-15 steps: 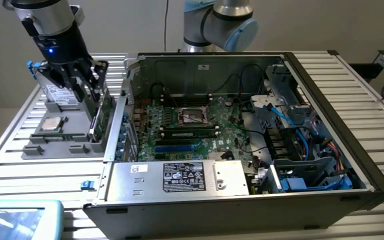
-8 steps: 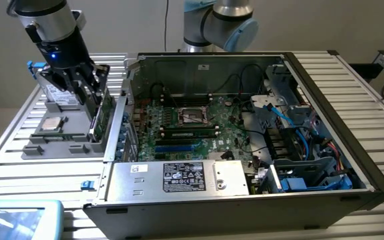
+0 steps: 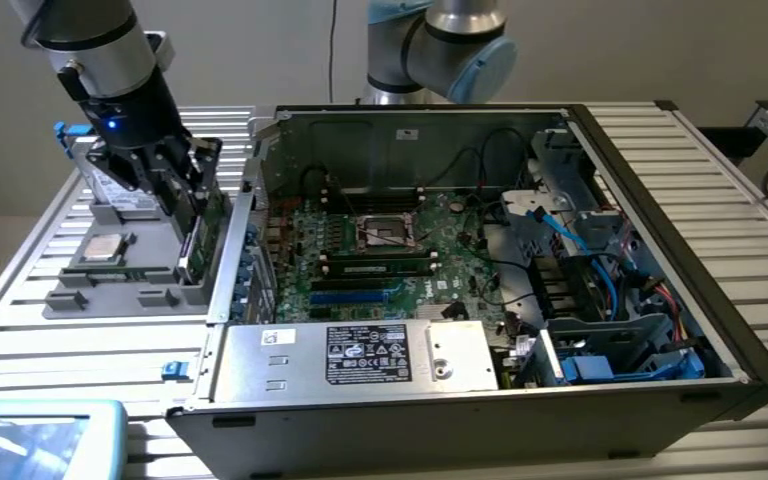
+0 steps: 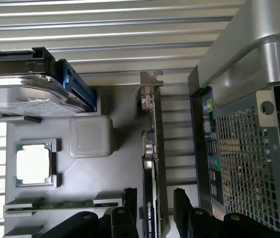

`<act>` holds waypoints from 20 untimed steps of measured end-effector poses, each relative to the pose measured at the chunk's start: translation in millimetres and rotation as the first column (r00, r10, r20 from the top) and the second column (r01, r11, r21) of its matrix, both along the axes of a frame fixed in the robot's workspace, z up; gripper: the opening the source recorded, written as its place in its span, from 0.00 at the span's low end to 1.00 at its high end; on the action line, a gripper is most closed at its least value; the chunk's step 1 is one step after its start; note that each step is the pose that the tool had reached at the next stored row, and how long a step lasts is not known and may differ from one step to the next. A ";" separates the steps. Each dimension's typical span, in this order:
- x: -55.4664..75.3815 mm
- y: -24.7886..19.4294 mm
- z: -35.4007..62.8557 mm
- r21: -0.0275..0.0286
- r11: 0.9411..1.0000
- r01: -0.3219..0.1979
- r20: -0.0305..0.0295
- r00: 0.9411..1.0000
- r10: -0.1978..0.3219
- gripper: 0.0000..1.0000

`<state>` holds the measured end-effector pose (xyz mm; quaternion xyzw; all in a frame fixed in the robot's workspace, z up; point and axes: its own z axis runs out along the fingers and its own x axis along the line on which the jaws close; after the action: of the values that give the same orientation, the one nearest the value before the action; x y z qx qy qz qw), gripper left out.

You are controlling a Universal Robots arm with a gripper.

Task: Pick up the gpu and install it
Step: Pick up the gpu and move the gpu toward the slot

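Your gripper hung open astride the gpu, which stood on edge in its tray at the case's nine o'clock in the exterior view, leaving both faces graspable.

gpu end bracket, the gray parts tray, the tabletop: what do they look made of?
gpu end bracket: bare metal, likely steel, silvery sheen.
parts tray: matte gray plastic, probably printed or moulded, no glare.
tabletop: ribbed aluminium profile by the look, pale with bright streaks.
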<state>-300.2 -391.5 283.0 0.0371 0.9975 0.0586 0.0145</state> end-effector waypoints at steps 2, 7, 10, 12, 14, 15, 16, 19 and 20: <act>-0.2 -0.8 -3.4 0.001 1.000 0.000 0.002 1.000 0.000 0.44; -1.2 -2.0 -12.1 0.006 1.000 0.000 0.005 1.000 0.000 0.44; -2.6 -2.1 -16.5 0.014 1.000 0.000 0.006 1.000 0.000 0.44; -3.0 -2.1 -19.2 0.022 1.000 0.000 0.008 1.000 0.000 0.44; -3.0 -2.1 -22.4 0.026 1.000 0.000 0.009 1.000 0.000 0.44; -3.0 -2.1 -24.3 0.028 1.000 0.000 0.009 1.000 0.000 0.44; -3.0 -2.1 -26.0 0.028 1.000 0.000 0.009 1.000 0.000 0.44; -3.0 -2.1 -31.5 0.030 1.000 0.000 0.009 1.000 0.000 0.44; -2.9 -2.1 -33.4 0.031 1.000 0.000 0.009 1.000 0.000 0.44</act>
<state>-303.1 -393.6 249.6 0.0369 0.9964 0.0741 0.0186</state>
